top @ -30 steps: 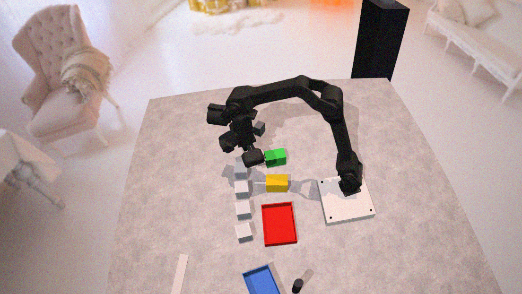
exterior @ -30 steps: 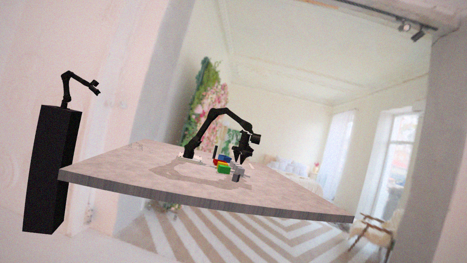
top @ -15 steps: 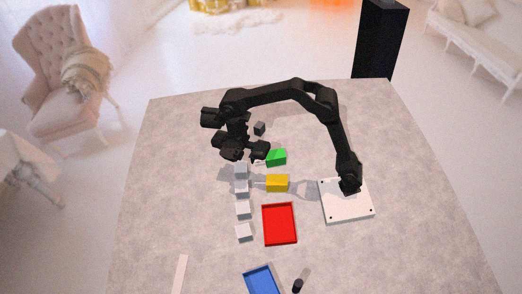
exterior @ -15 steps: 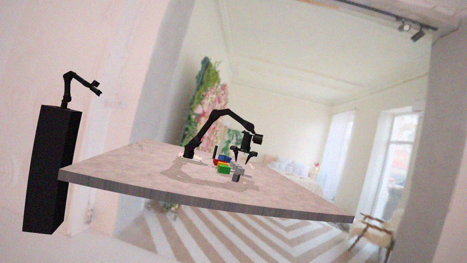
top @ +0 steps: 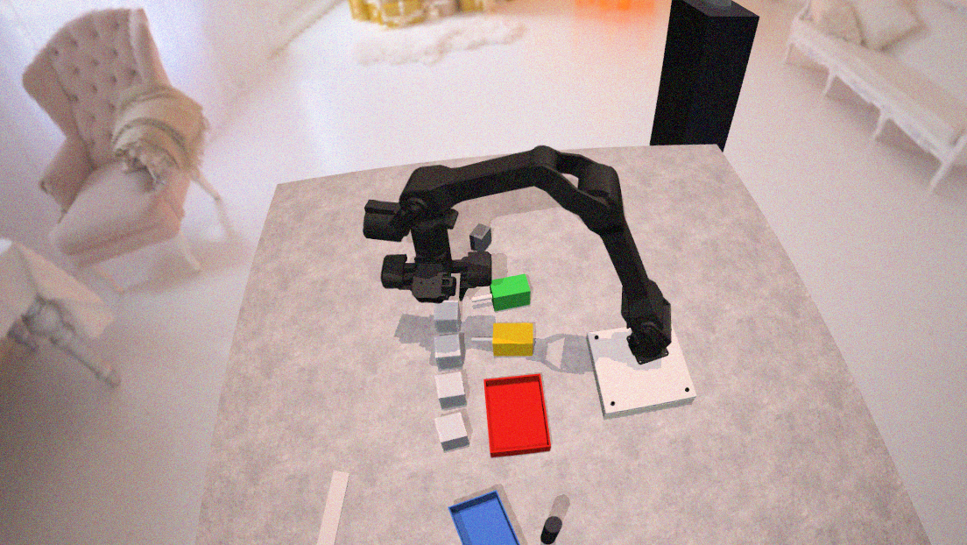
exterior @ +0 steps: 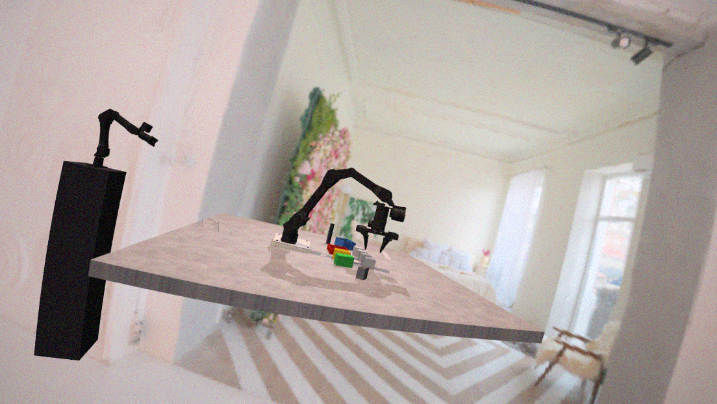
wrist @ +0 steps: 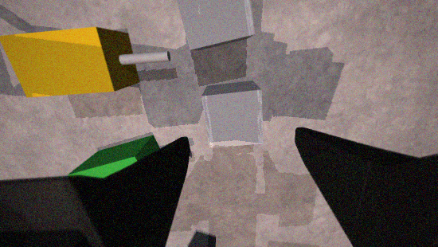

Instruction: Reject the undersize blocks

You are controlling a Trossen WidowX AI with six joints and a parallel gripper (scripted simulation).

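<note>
Tabletop (top: pixel 351 378) (exterior: pixel 201 256) holds a yellow gauge (top: pixel 512 339) (wrist: pixel 65 61) near green.

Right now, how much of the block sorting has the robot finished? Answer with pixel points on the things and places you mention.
No sorting shows yet: the red tray (top: pixel 518 414) has no blocks. The open gripper (exterior: pixel 373 249) (wrist: pixel 240 139) holds nothing, above the row's end block (top: pixel 446 315) (wrist: pixel 234 116). Testing with the green gauge (top: pixel 511 292) (exterior: pixel 343 260) (wrist: pixel 119 159), rejecting undersize blocks and moving away seem left.

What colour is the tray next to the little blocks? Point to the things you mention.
The tray (top: pixel 518 414) (exterior: pixel 331 249) is red; the top view shows it best.
</note>
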